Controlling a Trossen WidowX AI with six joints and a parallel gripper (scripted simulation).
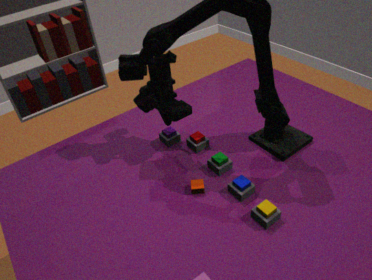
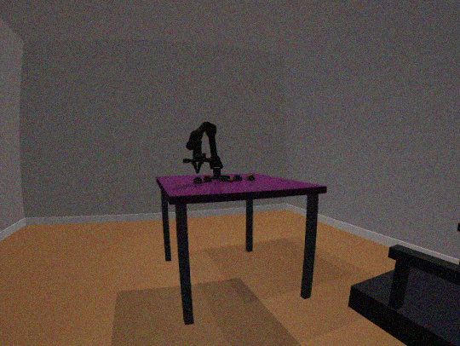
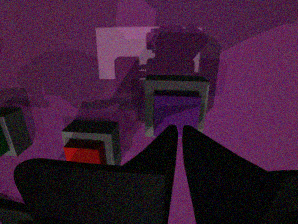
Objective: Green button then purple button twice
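The purple button [image 1: 169, 132] [image 3: 176, 111] [image 2: 198, 181] is a purple cap on a grey base, at the far left end of the button row in the top view. My gripper [image 1: 167, 123] [image 2: 197, 171] [image 3: 179, 132] is shut and empty. It points down a short way above the purple button, with a small gap visible in the exterior view. In the wrist view the fingertips overlap the near edge of its cap. The green button [image 1: 220, 158] [image 3: 3, 142] stands up from its base, with no gripper near it.
The red button [image 1: 197, 137] [image 3: 84, 153] stands between the purple and green ones. The blue button [image 1: 241, 182] and yellow button [image 1: 266, 207] continue the row. An orange block [image 1: 197, 185] lies in front of the green button. The arm's base [image 1: 296, 138] is at the right.
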